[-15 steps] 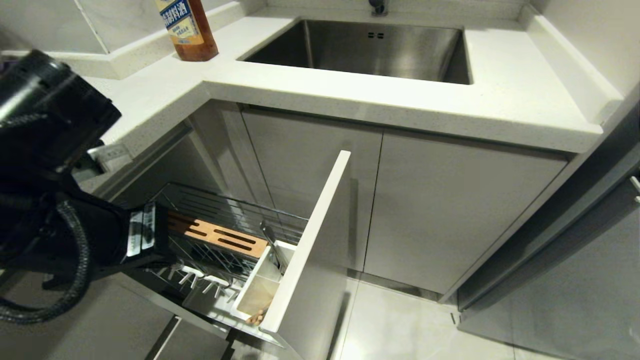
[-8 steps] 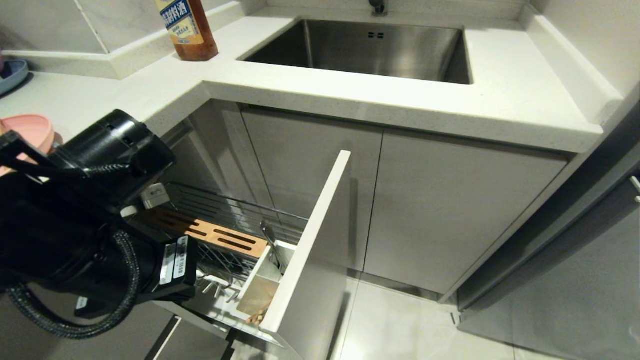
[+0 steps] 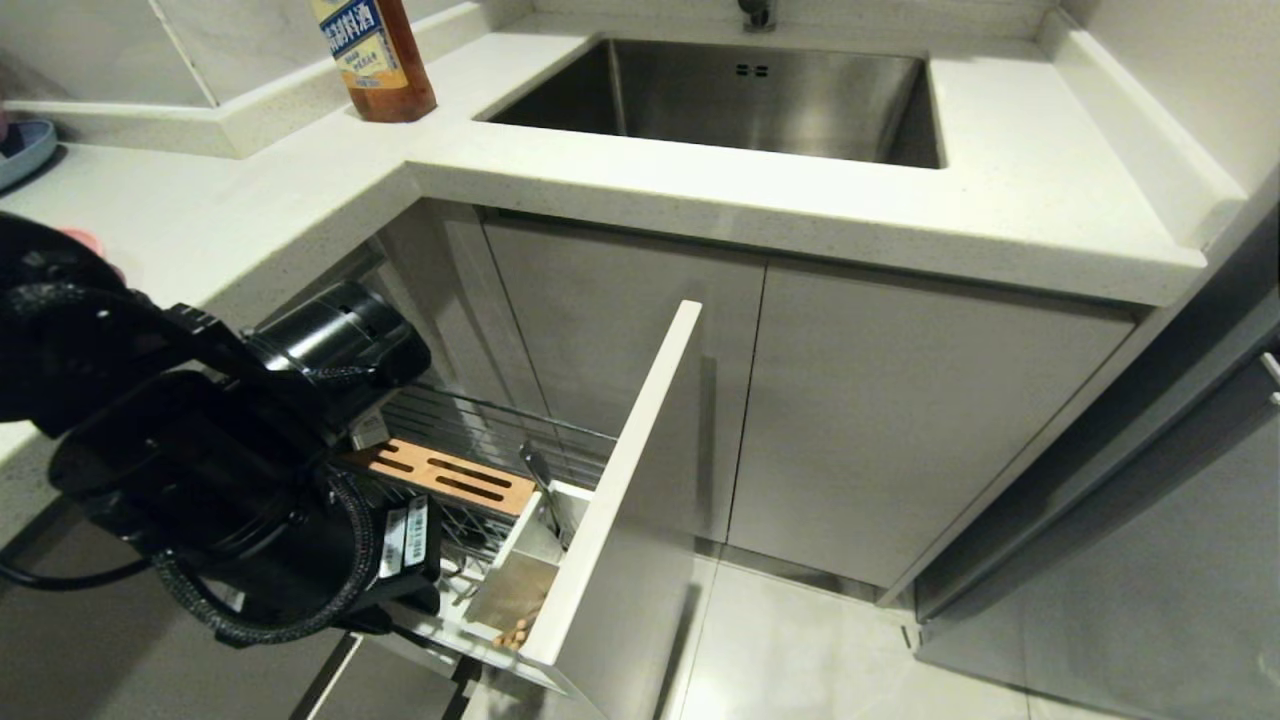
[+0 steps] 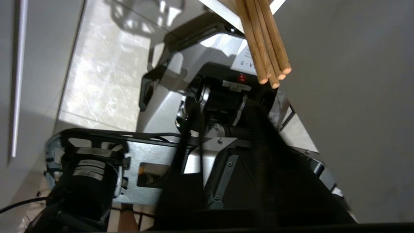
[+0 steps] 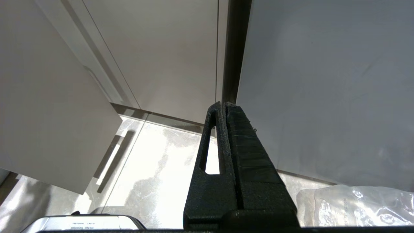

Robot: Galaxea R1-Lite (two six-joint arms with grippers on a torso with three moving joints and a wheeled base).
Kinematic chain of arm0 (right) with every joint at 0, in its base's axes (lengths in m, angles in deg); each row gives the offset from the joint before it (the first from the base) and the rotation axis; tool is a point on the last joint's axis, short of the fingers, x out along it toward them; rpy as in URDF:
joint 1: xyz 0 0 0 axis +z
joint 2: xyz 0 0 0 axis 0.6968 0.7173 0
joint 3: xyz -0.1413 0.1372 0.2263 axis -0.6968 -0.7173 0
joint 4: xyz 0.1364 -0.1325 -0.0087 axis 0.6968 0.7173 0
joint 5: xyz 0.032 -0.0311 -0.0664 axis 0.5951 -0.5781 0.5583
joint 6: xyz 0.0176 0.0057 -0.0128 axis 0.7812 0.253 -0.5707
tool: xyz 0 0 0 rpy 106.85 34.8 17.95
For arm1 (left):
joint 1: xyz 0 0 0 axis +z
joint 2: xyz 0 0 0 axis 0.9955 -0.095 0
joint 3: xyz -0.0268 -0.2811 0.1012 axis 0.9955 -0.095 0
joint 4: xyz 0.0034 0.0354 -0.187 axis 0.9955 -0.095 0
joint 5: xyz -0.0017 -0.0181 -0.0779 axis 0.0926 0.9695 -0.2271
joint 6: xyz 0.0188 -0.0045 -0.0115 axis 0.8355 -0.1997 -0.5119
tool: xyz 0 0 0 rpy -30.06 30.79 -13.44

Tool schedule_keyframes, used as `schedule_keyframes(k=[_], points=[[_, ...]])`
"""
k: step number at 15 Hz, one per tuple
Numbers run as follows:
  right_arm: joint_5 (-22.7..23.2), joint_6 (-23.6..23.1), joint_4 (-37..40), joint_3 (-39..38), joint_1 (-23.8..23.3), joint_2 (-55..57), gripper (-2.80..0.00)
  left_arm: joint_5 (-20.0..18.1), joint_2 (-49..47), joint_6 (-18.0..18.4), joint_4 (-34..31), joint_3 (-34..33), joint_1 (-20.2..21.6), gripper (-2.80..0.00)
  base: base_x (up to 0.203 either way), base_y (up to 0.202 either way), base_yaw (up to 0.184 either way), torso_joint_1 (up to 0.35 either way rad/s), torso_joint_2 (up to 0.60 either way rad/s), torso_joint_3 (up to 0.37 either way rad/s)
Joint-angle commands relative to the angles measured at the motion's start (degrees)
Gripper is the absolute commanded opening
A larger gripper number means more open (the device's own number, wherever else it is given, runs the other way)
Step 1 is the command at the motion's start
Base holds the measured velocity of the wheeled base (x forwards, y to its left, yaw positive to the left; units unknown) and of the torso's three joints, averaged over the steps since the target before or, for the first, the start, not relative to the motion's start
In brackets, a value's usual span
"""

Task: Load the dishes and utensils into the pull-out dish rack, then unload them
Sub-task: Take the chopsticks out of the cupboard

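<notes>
The pull-out dish rack (image 3: 470, 430) stands drawn out of the cabinet, with its wooden slotted strip (image 3: 440, 475), white utensil cup (image 3: 505, 590) and pale front panel (image 3: 625, 470). A silver utensil handle (image 3: 538, 478) leans in the cup. Wooden chopsticks (image 4: 263, 42) lie in the cup too, their ends (image 3: 515, 632) poking out at its near end. My left arm (image 3: 250, 480) hangs low over the rack's near side, its wrist beside the cup and its gripper hidden beneath it. A pink sliver of a dish (image 3: 92, 242) shows behind that arm. My right gripper (image 5: 224, 105) is parked, shut and empty, above the floor.
A brown sauce bottle (image 3: 375, 60) stands on the white counter (image 3: 700, 200) left of the steel sink (image 3: 740, 90). The edge of a blue plate (image 3: 20, 150) shows at the far left. Closed cabinet doors (image 3: 900, 420) stand right of the rack. A clear plastic bag (image 5: 355, 207) lies by my right gripper.
My left arm has swung down from the counter and to the right, over the rack toward the utensil cup, now hiding the white-tipped hooks. The right arm has not moved.
</notes>
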Motion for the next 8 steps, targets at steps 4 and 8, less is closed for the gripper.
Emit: schedule_keyframes(k=[4,8], points=[[0.0,0.0,0.0,-0.1,0.1,0.0,-2.80,-0.5,-6.0,-0.2,-0.2,0.8,1.3,0.00,0.000,0.000,0.000,0.000,0.00,0.000],[0.0,0.0,0.0,-0.1,0.0,0.0,-2.80,-0.8,-9.7,-0.1,-0.2,1.1,3.2,0.00,0.000,0.000,0.000,0.000,0.00,0.000]])
